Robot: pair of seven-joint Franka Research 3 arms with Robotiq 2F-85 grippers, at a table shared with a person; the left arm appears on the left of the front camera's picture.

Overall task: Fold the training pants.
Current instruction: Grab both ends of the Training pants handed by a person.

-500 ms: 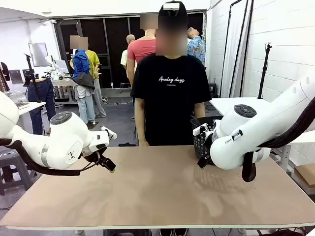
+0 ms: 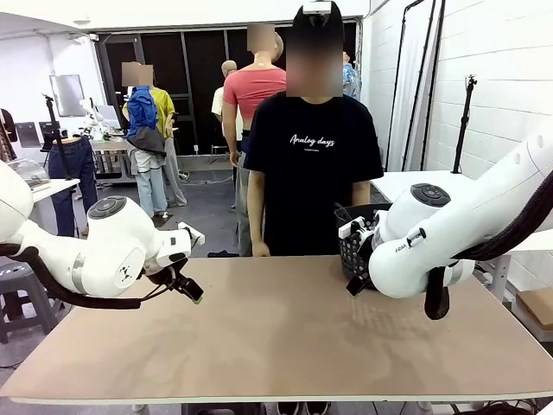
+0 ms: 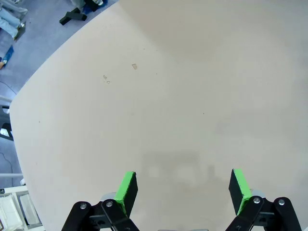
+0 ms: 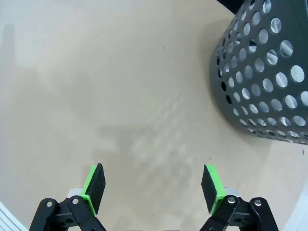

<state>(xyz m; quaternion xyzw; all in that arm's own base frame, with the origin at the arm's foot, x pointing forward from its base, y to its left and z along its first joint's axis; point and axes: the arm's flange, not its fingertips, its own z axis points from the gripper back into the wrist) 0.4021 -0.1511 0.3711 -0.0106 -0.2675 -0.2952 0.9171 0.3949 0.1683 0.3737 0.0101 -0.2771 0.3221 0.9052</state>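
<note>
The training pants are out of view. My left gripper point(image 2: 192, 292) hangs just above the tan table point(image 2: 276, 346) near its left side; in the left wrist view the left gripper point(image 3: 184, 188) is open with bare tabletop between its green pads. My right gripper point(image 2: 352, 287) hovers low at the right rear of the table beside the basket. The right wrist view has the right gripper point(image 4: 155, 186) open, with nothing between its fingers and the basket wall to one side.
A dark perforated basket point(image 2: 352, 238) point(image 4: 262, 77) stands at the table's far right edge. A person in a black T-shirt point(image 2: 311, 164) stands at the far side, arms down. The wide middle of the table point(image 3: 183, 86) is bare.
The person has shifted slightly to the picture's right and stands a little taller. Neither arm has moved.
</note>
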